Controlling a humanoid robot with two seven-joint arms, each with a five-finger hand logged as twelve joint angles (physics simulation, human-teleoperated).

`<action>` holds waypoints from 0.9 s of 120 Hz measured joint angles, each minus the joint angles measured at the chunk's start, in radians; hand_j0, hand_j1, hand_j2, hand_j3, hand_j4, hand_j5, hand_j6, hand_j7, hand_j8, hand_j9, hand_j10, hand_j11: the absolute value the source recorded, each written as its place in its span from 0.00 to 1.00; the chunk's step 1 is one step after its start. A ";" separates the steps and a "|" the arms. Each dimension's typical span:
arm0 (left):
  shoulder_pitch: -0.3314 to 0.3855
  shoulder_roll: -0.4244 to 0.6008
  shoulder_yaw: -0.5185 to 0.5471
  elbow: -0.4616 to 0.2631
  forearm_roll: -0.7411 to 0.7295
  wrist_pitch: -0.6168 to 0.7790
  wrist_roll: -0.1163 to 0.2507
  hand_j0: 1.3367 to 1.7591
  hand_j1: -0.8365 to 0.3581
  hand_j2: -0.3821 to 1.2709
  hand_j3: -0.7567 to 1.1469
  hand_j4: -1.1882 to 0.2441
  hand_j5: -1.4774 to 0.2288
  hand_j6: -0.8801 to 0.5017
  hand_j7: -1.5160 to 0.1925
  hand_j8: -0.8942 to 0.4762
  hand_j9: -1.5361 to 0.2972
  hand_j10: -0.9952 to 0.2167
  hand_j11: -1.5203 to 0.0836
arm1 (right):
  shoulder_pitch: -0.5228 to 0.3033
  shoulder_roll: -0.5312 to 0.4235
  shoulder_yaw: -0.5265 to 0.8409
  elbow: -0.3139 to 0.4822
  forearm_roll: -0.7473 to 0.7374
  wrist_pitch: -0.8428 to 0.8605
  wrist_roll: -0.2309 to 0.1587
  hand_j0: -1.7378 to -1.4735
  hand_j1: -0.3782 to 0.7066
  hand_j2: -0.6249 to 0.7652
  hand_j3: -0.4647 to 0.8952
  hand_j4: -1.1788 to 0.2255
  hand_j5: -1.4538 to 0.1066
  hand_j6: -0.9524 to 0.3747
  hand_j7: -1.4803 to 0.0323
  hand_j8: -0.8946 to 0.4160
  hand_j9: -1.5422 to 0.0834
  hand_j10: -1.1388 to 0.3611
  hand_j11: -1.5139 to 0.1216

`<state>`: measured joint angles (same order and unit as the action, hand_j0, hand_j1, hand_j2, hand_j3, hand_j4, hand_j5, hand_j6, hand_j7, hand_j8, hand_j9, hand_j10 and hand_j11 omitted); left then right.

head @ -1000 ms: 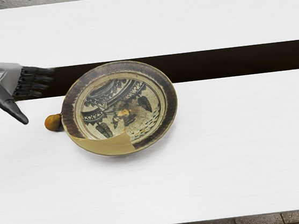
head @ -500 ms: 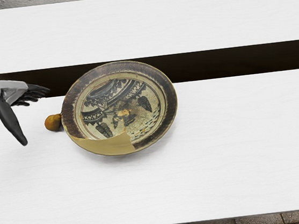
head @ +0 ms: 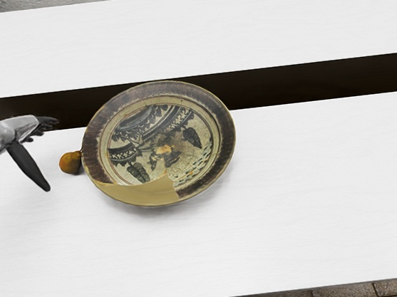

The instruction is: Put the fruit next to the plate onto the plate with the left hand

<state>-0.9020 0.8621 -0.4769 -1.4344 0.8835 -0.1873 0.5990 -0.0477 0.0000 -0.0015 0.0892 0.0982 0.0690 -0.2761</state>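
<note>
beside the plate (head: pixel 226 132), the left hand (head: pixel 19 133) has edged toward the fruit (head: pixel 70 162).

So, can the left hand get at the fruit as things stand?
Probably yes: the left hand, open, is close beside the fruit with nothing between. The plate crowds only the fruit's right side.
</note>
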 joint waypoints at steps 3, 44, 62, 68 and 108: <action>0.002 0.000 0.000 0.000 0.007 0.009 -0.004 0.76 0.95 0.24 0.40 0.79 0.83 0.60 0.85 0.61 0.80 0.78 0.91 | 0.000 0.000 0.000 0.000 0.000 0.000 0.000 0.30 0.03 0.45 0.34 0.84 0.93 0.72 0.98 0.68 0.95 0.76 0.93; 0.058 -0.035 0.055 -0.001 0.102 0.183 -0.116 0.76 0.94 0.24 0.40 0.79 0.82 0.59 0.84 0.61 0.80 0.77 0.90 | 0.000 0.000 0.000 0.001 0.000 0.000 0.000 0.30 0.03 0.45 0.34 0.84 0.93 0.72 0.98 0.68 0.95 0.76 0.93; 0.060 -0.064 0.063 -0.003 0.110 0.200 -0.125 0.76 0.94 0.24 0.40 0.78 0.82 0.59 0.84 0.60 0.80 0.77 0.90 | 0.000 0.000 0.000 0.001 0.000 0.000 0.000 0.30 0.03 0.45 0.34 0.84 0.93 0.72 0.98 0.68 0.95 0.76 0.93; 0.060 -0.067 0.067 -0.003 0.111 0.202 -0.126 0.76 0.93 0.24 0.40 0.78 0.82 0.59 0.84 0.60 0.80 0.77 0.90 | 0.000 0.000 0.000 0.001 0.000 0.000 0.000 0.30 0.03 0.45 0.34 0.84 0.93 0.72 0.98 0.68 0.95 0.76 0.93; 0.081 -0.069 0.076 0.002 0.109 0.250 -0.129 0.76 0.93 0.24 0.40 0.78 0.82 0.58 0.84 0.60 0.79 0.76 0.89 | 0.000 0.000 0.000 0.001 0.000 0.000 0.000 0.30 0.03 0.45 0.34 0.84 0.93 0.72 0.98 0.68 0.95 0.76 0.93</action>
<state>-0.8206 0.7935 -0.4008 -1.4322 0.9929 0.0625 0.4705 -0.0476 0.0000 -0.0014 0.0905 0.0982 0.0690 -0.2761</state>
